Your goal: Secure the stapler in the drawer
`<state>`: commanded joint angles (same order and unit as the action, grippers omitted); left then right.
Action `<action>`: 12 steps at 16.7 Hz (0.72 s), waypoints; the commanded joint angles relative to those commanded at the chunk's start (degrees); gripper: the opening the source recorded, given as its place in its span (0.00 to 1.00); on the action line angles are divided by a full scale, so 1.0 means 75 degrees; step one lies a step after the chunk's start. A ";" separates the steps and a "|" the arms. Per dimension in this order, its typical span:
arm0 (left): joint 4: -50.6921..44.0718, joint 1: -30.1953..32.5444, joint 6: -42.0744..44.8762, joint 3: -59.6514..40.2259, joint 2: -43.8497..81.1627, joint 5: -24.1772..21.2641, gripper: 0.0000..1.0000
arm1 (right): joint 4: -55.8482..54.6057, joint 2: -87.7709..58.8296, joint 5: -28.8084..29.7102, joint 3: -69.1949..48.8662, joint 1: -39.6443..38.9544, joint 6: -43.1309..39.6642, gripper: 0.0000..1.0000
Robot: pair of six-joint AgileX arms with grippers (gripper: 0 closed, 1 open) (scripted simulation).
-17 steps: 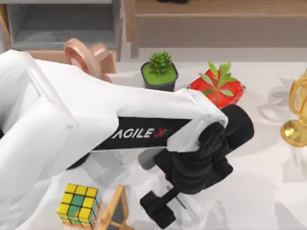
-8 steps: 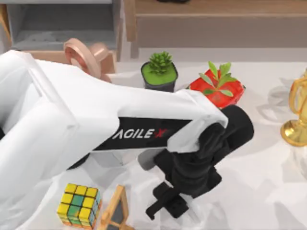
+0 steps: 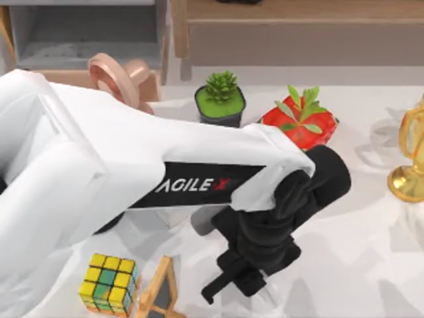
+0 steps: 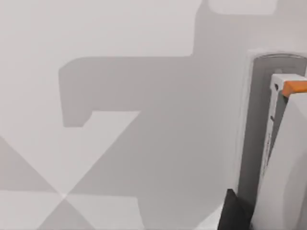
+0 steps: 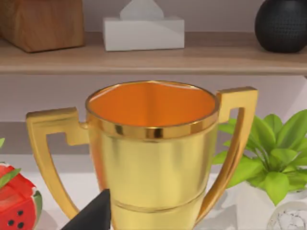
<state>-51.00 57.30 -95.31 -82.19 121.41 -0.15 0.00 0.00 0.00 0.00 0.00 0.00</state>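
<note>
The left gripper [image 3: 228, 281] was held low over the worktop [image 3: 371, 265]; its jaws' state could not be told. The stapler [image 4: 280, 143] lay just beside it, the drawer [image 3: 79, 36] well apart. Squarer alignment was judged advisable before clamping.

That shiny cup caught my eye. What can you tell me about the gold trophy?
The gold trophy looks like polished metal: a wide, open cup with a raised rim, an orange-gold inside and two angular handles. It stands upright near the table's right edge, on a rounded base, empty. Behind it runs a wooden shelf with a white tissue box; a leafy green plant is beside it.
</note>
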 joint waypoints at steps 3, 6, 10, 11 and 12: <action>0.0000 0.0000 0.0000 0.0000 0.0000 0.0000 0.00 | 0.0000 0.0000 0.0000 0.0000 0.0000 0.0000 1.00; -0.0110 -0.0004 0.0002 -0.0086 -0.0060 0.0005 0.00 | 0.0000 0.0000 0.0000 0.0000 0.0000 0.0000 1.00; -0.0684 -0.0004 -0.0006 -0.0383 -0.0276 0.0003 0.00 | 0.0000 0.0000 0.0000 0.0000 0.0000 0.0000 1.00; -0.0772 -0.0004 -0.0004 -0.0445 -0.0327 0.0002 0.00 | 0.0000 0.0000 0.0000 0.0000 0.0000 0.0000 1.00; -0.0793 -0.0003 -0.0004 -0.0463 -0.0342 0.0003 0.00 | 0.0000 0.0000 0.0000 0.0000 0.0000 0.0000 1.00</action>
<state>-56.94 57.27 -95.34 -85.66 118.84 -0.13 0.00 0.00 0.00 0.00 0.00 0.00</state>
